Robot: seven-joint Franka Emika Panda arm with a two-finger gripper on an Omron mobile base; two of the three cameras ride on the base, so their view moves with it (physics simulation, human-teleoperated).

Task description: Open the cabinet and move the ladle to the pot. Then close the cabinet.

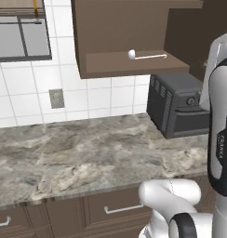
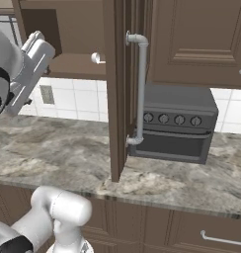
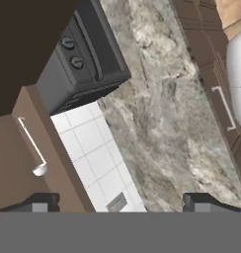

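The cabinet (image 1: pixel 110 28) stands open; in the right base view its door (image 2: pixel 115 108) is swung out edge-on, with the long silver bar handle (image 2: pixel 140 89) facing right. The ladle (image 1: pixel 133 55) lies on the cabinet's bottom shelf, round bowl to the left and thin handle pointing right. The ladle's bowl (image 2: pixel 97 58) peeks out left of the door edge. In the hand view the ladle (image 3: pixel 34 153) lies on the brown shelf at the left. My gripper (image 3: pixel 120 202) is open with nothing between its fingertips (image 3: pixel 41 201), away from the shelf. The pot is out of view.
A dark toaster oven (image 1: pixel 180 109) sits on the marbled counter (image 1: pixel 78 158) under the cabinet's right side. Low drawers with short handles (image 1: pixel 120 209) run below the counter edge. A wall outlet (image 1: pixel 56 98) is on the white tiles. The open door juts out over the counter.
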